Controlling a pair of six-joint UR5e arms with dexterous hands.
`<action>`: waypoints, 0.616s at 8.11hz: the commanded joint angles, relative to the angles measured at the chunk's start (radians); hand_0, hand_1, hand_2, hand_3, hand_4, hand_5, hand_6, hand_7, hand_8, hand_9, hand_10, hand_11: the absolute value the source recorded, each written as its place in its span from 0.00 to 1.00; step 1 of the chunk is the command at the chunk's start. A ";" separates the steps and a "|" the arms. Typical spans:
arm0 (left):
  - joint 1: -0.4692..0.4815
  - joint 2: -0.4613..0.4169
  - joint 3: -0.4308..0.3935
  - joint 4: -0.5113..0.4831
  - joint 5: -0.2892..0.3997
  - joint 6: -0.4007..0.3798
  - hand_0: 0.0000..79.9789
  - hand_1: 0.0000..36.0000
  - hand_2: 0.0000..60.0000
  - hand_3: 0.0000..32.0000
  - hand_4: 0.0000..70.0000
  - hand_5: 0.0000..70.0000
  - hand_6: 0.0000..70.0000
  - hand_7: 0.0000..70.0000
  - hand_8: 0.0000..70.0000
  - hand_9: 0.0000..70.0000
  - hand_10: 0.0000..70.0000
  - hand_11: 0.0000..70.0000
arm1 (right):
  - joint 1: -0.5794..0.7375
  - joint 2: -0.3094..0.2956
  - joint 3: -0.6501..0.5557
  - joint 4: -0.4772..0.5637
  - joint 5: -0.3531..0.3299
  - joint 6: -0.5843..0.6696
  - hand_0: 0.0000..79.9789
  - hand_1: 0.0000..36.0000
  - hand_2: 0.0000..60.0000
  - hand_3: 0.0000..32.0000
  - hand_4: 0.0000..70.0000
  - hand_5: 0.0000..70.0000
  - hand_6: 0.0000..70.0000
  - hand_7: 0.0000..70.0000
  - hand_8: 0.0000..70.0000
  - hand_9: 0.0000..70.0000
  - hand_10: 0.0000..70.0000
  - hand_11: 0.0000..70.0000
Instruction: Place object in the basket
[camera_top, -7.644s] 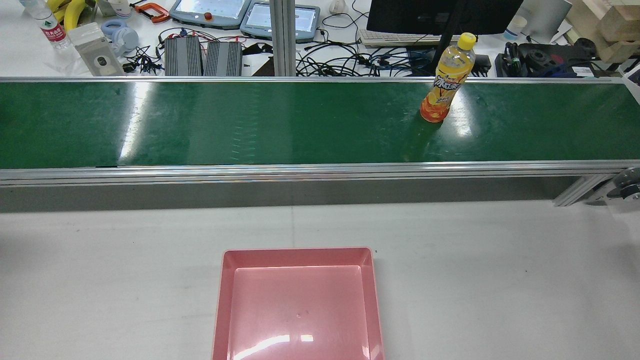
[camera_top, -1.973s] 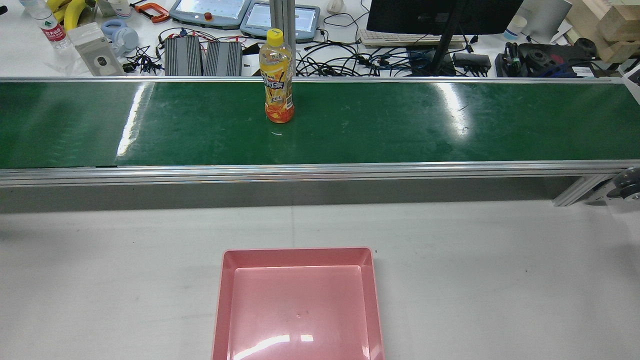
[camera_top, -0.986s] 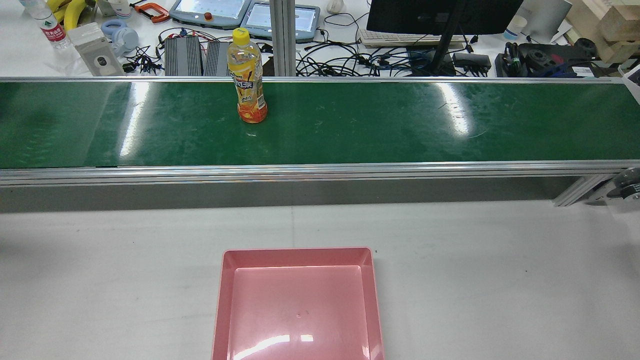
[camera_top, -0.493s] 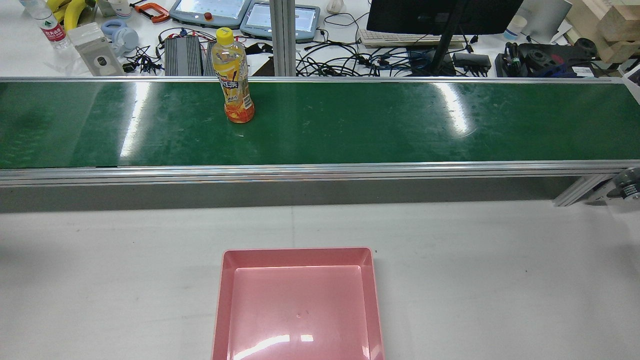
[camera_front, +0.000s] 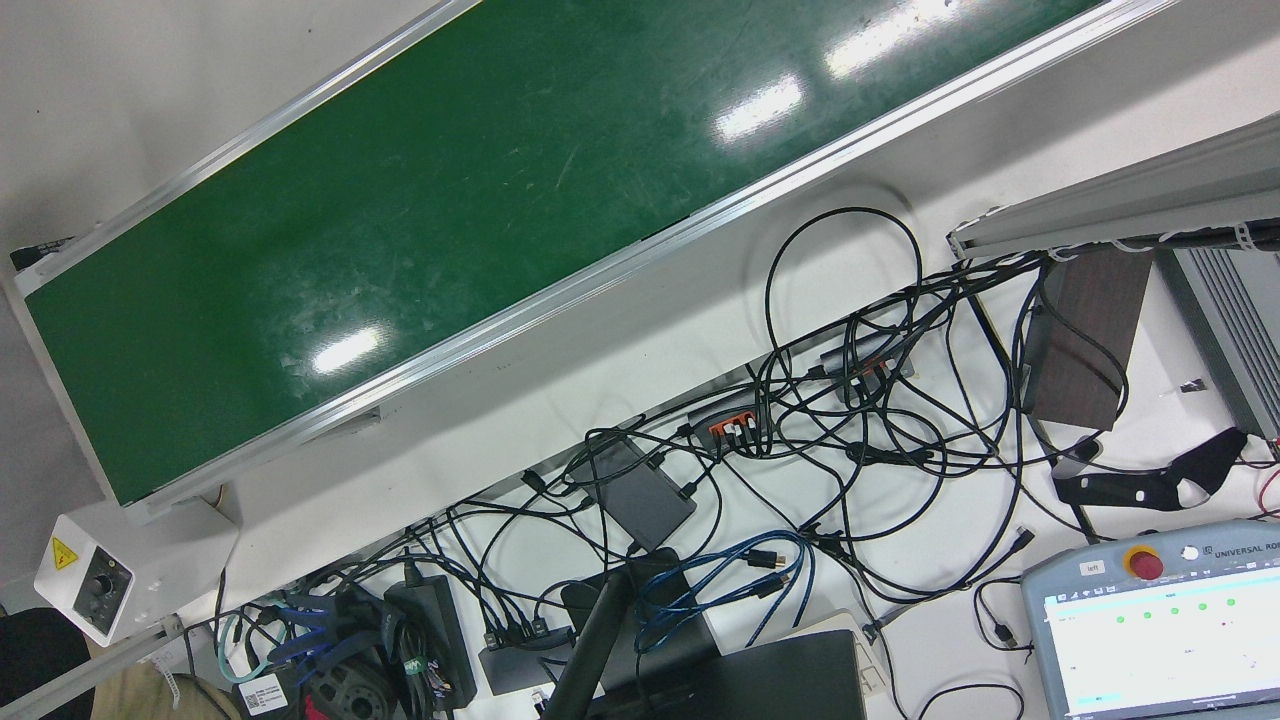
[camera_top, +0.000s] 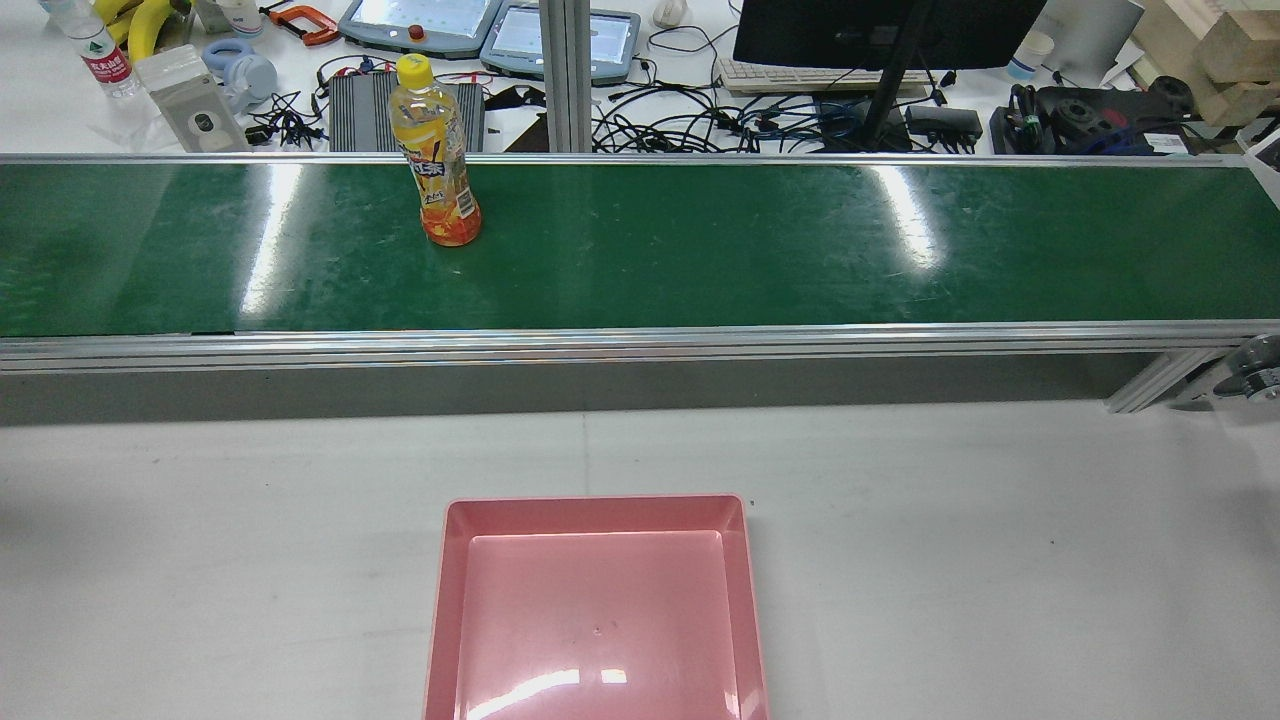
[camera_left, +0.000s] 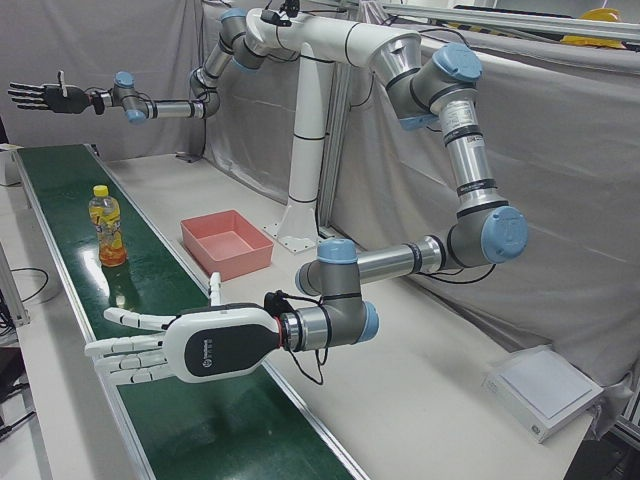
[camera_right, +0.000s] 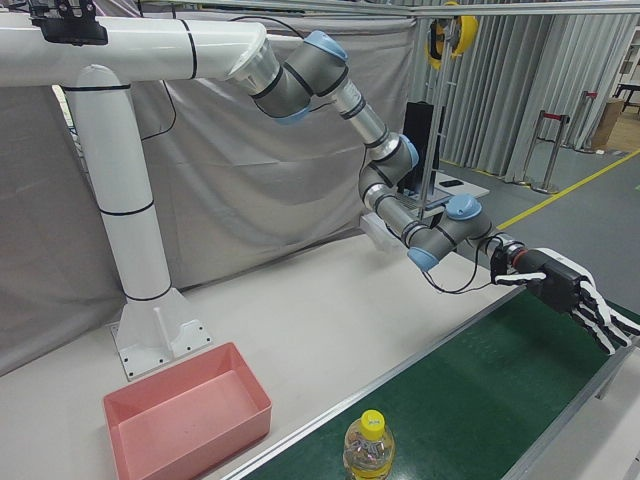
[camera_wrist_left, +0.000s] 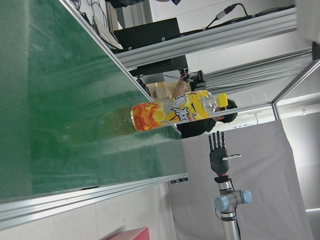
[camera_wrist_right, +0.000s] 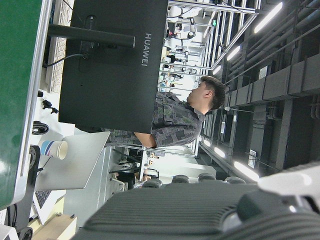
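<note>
The orange drink bottle (camera_top: 435, 155) has ridden the green conveyor belt (camera_top: 700, 250) further toward the rear view's upper left, upright. Your left hand (camera_left: 150, 345) and right hand (camera_right: 580, 300) hover empty, fingers spread. The pink basket (camera_top: 596, 512) sits bottom centre.

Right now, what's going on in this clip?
Nothing is being handled yet. A bottle of orange drink stands upright on the green conveyor belt. The pink basket on the table is empty. The left hand hovers open above the belt, down the line from the bottle; the right hand is open over the far end.
</note>
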 joint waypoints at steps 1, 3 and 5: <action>-0.010 0.020 -0.051 0.023 0.001 -0.008 0.75 0.03 0.00 0.20 0.35 0.20 0.07 0.02 0.08 0.09 0.10 0.17 | 0.000 0.000 0.000 0.000 0.000 0.000 0.00 0.00 0.00 0.00 0.00 0.00 0.00 0.00 0.00 0.00 0.00 0.00; -0.031 0.020 -0.057 0.022 0.003 -0.013 0.76 0.05 0.00 0.14 0.36 0.22 0.07 0.02 0.08 0.10 0.11 0.17 | 0.000 0.000 0.000 0.000 0.000 0.000 0.00 0.00 0.00 0.00 0.00 0.00 0.00 0.00 0.00 0.00 0.00 0.00; -0.054 0.010 -0.061 0.031 0.004 -0.013 0.77 0.07 0.00 0.11 0.36 0.23 0.07 0.03 0.08 0.10 0.11 0.18 | 0.000 0.000 0.000 0.000 0.000 0.000 0.00 0.00 0.00 0.00 0.00 0.00 0.00 0.00 0.00 0.00 0.00 0.00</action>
